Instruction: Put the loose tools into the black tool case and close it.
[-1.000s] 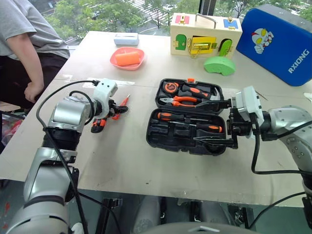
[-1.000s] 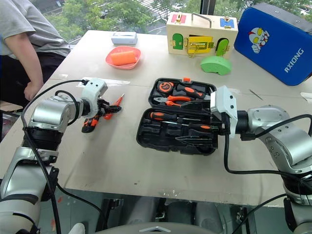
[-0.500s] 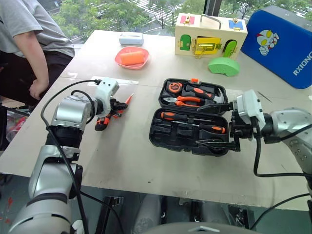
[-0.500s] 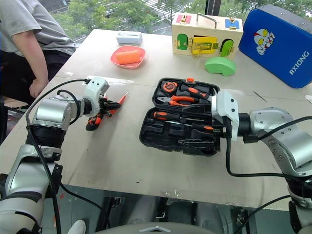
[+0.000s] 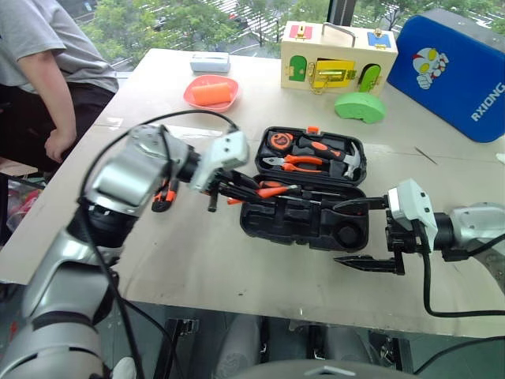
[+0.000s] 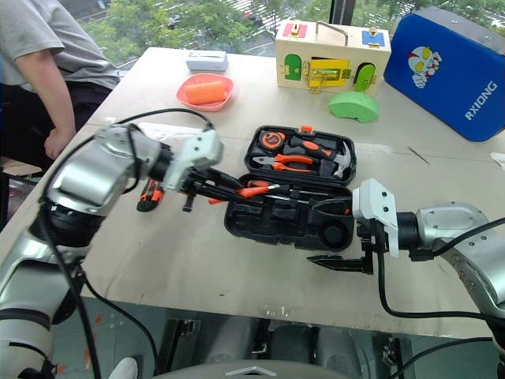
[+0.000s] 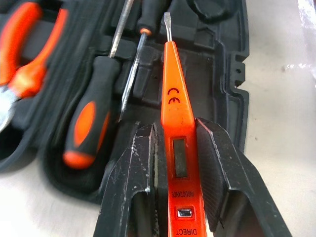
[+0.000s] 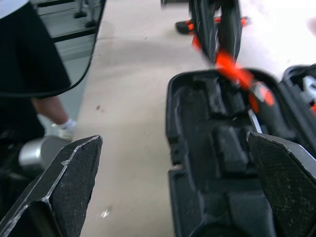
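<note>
Left wrist view: the left gripper is clamped on the orange tester screwdriver, its blade tip pointing out past the fingertips over the open tool case, just beside two screwdrivers already lying in there. To seat it well, line the shaft up with a free slot, lower until it rests, then let go. The right gripper hangs wide open and empty beside the case's near corner. The utility knife lies on the table behind the left gripper.

The black moulded plastic tool case lies open on the table; a slim orange tester screwdriver is held above its recesses.
</note>
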Controlling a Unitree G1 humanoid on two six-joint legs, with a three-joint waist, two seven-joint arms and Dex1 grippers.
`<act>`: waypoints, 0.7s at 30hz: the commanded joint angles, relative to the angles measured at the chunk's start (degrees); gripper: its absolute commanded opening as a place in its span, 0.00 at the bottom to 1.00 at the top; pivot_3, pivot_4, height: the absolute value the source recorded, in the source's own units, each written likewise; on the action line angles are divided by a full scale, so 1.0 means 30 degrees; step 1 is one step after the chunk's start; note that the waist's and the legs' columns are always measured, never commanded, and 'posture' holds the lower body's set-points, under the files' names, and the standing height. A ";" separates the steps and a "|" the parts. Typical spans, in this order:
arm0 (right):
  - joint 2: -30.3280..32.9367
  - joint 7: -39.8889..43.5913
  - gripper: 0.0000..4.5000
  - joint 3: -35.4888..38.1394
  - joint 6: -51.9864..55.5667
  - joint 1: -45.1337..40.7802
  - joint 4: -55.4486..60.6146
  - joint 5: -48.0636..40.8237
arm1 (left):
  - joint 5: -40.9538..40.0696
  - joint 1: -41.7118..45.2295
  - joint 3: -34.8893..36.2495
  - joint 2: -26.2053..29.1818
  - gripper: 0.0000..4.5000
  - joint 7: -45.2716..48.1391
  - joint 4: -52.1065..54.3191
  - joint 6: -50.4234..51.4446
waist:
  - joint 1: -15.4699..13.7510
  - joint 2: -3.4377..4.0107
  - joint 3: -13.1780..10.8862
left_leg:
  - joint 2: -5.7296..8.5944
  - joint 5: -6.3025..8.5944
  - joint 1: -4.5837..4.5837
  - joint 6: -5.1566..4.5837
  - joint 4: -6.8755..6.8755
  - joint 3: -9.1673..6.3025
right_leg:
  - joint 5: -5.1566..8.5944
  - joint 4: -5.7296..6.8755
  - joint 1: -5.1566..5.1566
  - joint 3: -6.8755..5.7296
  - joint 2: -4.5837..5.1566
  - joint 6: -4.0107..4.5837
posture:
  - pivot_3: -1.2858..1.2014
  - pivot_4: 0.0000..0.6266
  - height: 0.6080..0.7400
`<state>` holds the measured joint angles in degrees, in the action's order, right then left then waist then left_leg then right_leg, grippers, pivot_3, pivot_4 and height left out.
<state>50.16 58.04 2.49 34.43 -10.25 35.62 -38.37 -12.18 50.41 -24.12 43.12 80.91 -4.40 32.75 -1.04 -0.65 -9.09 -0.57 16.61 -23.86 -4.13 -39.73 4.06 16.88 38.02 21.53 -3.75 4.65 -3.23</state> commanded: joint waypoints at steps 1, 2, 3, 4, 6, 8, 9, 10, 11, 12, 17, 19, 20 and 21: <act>0.0037 -0.0627 1.00 0.1089 0.0011 0.0264 0.0899 -0.0422 | 0.0927 0.1166 -0.0493 -0.0736 0.13 0.0624 -0.1460 -0.1530 | 0.0040 -0.0004 -0.0003 | -0.0002 0.0000 -0.0009 0.0000 -0.0015 -0.0004 | 0.0000 0.0000 0.0002 -0.0001 -0.0009 0.0000 | 0.52 0.24 0.96; 0.0056 -0.0766 1.00 0.1228 0.0056 0.0401 0.0991 -0.0468 | 0.1444 0.1403 -0.0850 -0.0942 0.13 0.0873 -0.2062 -0.2452 | 0.0064 -0.0005 -0.0003 | -0.0005 0.0000 -0.0011 0.0000 -0.0016 -0.0004 | 0.0000 -0.0001 0.0003 0.0000 -0.0010 0.0000 | 0.52 0.24 0.96; 0.0070 -0.0880 1.00 0.1305 0.0091 0.0481 0.1050 -0.0496 | 0.1850 0.1604 -0.1109 -0.1105 0.13 0.1103 -0.2578 -0.3166 | 0.0077 -0.0004 -0.0003 | -0.0010 0.0000 -0.0012 0.0000 -0.0015 -0.0004 | 0.0001 -0.0002 0.0005 0.0000 -0.0014 0.0001 | 0.52 0.24 0.96; 0.0077 -0.0992 1.00 0.1365 0.0096 0.0576 0.1123 -0.0494 | 0.2192 0.1841 -0.1377 -0.1278 0.13 0.1371 -0.3111 -0.3669 | 0.0095 -0.0002 -0.0003 | -0.0014 0.0000 -0.0012 0.0000 -0.0014 -0.0004 | 0.0001 -0.0003 0.0005 0.0001 -0.0019 0.0002 | 0.52 0.24 0.96; 0.0039 -0.1221 1.00 0.1445 0.0106 0.0726 0.1221 -0.0512 | 0.2336 0.2257 -0.1579 -0.1743 0.13 0.1974 -0.3972 -0.4034 | 0.0096 -0.0002 -0.0003 | -0.0020 0.0000 -0.0012 0.0000 -0.0013 -0.0001 | 0.0002 -0.0001 0.0009 0.0006 -0.0027 0.0003 | 0.52 0.24 0.96; -0.0018 -0.1442 1.00 0.1487 0.0132 0.0817 0.1288 -0.0549 | 0.2615 0.2602 -0.1657 -0.2257 0.13 0.2122 -0.4827 -0.4385 | 0.0080 -0.0003 -0.0004 | -0.0022 0.0000 -0.0012 0.0000 -0.0014 0.0000 | 0.0002 -0.0001 0.0009 0.0007 -0.0028 0.0003 | 0.52 0.24 0.96; -0.0035 -0.1540 1.00 0.1481 0.0142 0.0835 0.1326 -0.0565 | 0.2829 0.2725 -0.1720 -0.2437 0.13 0.2156 -0.5282 -0.4755 | 0.0075 -0.0003 -0.0003 | -0.0021 0.0000 -0.0012 -0.0001 -0.0016 0.0001 | 0.0001 -0.0002 0.0007 0.0007 -0.0025 0.0002 | 0.52 0.24 0.96; -0.0047 -0.1632 1.00 0.1485 0.0153 0.0858 0.1367 -0.0581 | 0.3034 0.2822 -0.1779 -0.2599 0.13 0.2197 -0.5711 -0.5048 | 0.0074 -0.0003 -0.0004 | -0.0020 0.0001 -0.0012 -0.0002 -0.0018 0.0000 | 0.0001 -0.0001 0.0007 0.0007 -0.0023 0.0002 | 0.52 0.24 0.96; -0.0062 -0.1751 1.00 0.1523 0.0172 0.0897 0.1409 -0.0618 | 0.3193 0.2872 -0.1815 -0.2738 0.13 0.2271 -0.6034 -0.5197 | 0.0074 -0.0004 -0.0003 | -0.0020 0.0001 -0.0012 -0.0002 -0.0019 0.0000 | 0.0001 -0.0001 0.0007 0.0008 -0.0023 0.0002 | 0.52 0.24 0.96; -0.0063 -0.1843 1.00 0.1595 0.0182 0.0953 0.1431 -0.0683 | 0.3346 0.2875 -0.1820 -0.2877 0.13 0.2302 -0.6293 -0.5354 | 0.0075 -0.0004 -0.0003 | -0.0020 0.0002 -0.0012 -0.0003 -0.0021 0.0000 | 0.0001 0.0000 0.0007 0.0009 -0.0023 0.0002 | 0.52 0.24 0.96; 0.0024 -0.2127 1.00 0.1719 0.0154 0.1096 0.1524 -0.0844 | 0.4173 0.2728 -0.1783 -0.3295 0.13 0.2176 -0.7157 -0.6482 | 0.0078 -0.0004 -0.0003 | -0.0021 0.0002 -0.0013 -0.0003 -0.0020 -0.0001 | 0.0001 -0.0001 0.0007 0.0010 -0.0023 0.0002 | 0.52 0.24 0.96; 0.0042 -0.2205 1.00 0.1691 0.0136 0.1081 0.1536 -0.0875 | 0.4326 0.2712 -0.1697 -0.3421 0.13 0.2206 -0.7317 -0.6551 | 0.0080 -0.0003 -0.0003 | -0.0021 0.0002 -0.0012 -0.0003 -0.0021 -0.0002 | 0.0001 -0.0001 0.0007 0.0011 -0.0022 0.0002 | 0.52 0.24 0.96; 0.0047 -0.2228 1.00 0.1675 0.0127 0.1064 0.1524 -0.0884 | 0.4386 0.2700 -0.1662 -0.3473 0.13 0.2225 -0.7363 -0.6594 | 0.0087 -0.0004 -0.0003 | -0.0021 0.0002 -0.0012 -0.0003 -0.0021 -0.0002 | 0.0001 0.0001 0.0007 0.0011 -0.0022 0.0002 | 0.52 0.24 0.96; 0.0038 -0.2248 1.00 0.1629 0.0113 0.1012 0.1496 -0.0881 | 0.4505 0.2665 -0.1657 -0.3593 0.13 0.2127 -0.7481 -0.6659 | 0.0091 -0.0003 -0.0003 | -0.0021 0.0002 -0.0012 -0.0003 -0.0021 -0.0002 | 0.0001 0.0003 0.0008 0.0012 -0.0022 0.0002 | 0.52 0.24 0.96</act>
<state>50.19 51.70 5.52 35.05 -7.00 38.20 -40.27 0.91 58.04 -29.81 32.62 87.24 -26.52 13.40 -0.76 -0.66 -9.10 -0.63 16.62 -23.90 -4.14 -39.80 4.06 16.88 38.04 21.55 -3.72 4.58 -3.22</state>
